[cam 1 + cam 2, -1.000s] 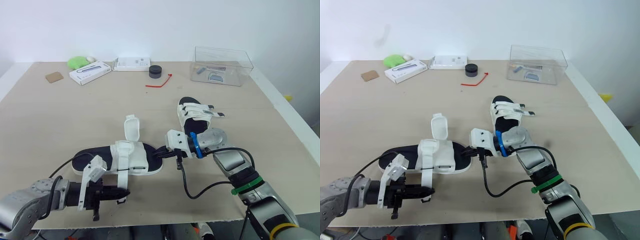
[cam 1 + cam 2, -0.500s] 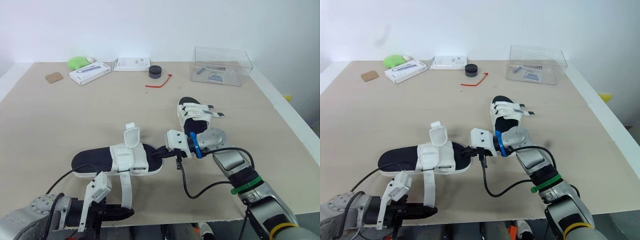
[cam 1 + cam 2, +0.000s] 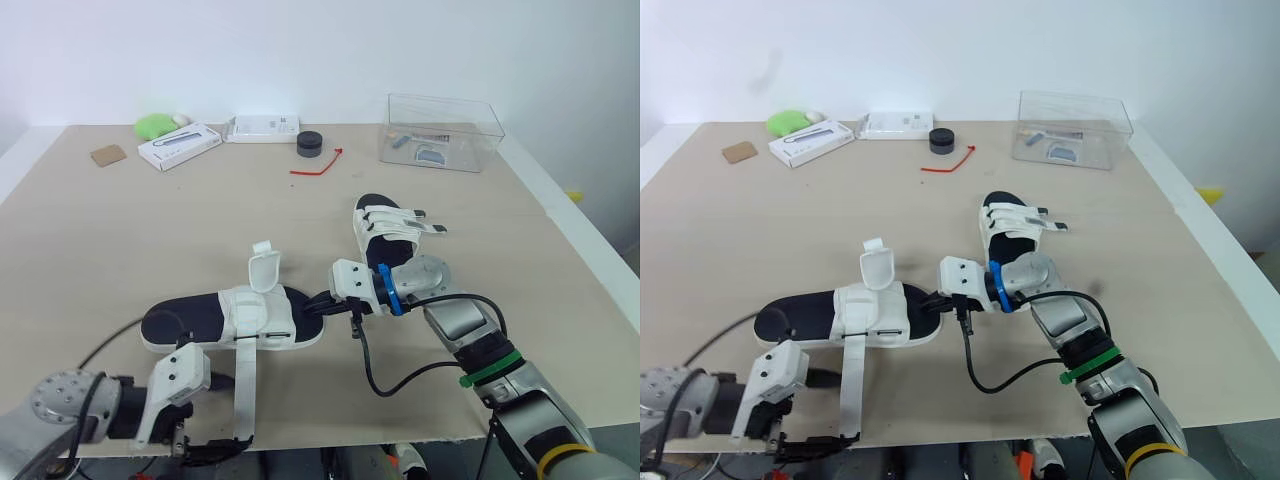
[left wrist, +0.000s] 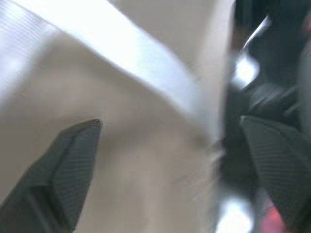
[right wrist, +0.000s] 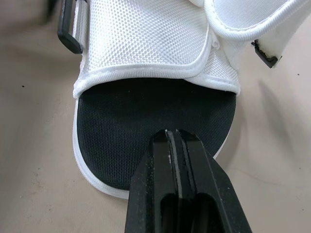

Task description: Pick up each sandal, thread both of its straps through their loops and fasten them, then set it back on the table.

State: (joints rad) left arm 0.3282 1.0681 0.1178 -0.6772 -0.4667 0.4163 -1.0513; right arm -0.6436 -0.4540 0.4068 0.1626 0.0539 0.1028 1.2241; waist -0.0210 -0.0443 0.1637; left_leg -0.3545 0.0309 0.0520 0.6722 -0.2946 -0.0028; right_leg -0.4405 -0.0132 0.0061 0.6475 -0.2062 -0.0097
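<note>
Our left end effector [image 4: 169, 121] is spread by the dangling strap [image 3: 244, 385] of the unfastened sandal [image 3: 190, 320]; our right end effector [image 5: 173, 133], pressed together, touches its toe.

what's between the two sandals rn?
The right gripper, shut, its tip at the near sandal's toe, the far sandal behind it. Both eye views show it.

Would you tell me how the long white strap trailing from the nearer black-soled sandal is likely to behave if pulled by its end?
The white strap is a thin flat band, so probably floppy and light. Pulling it would likely drag the black-soled sandal, though the right gripper resting shut on its toe may hold it.
</note>
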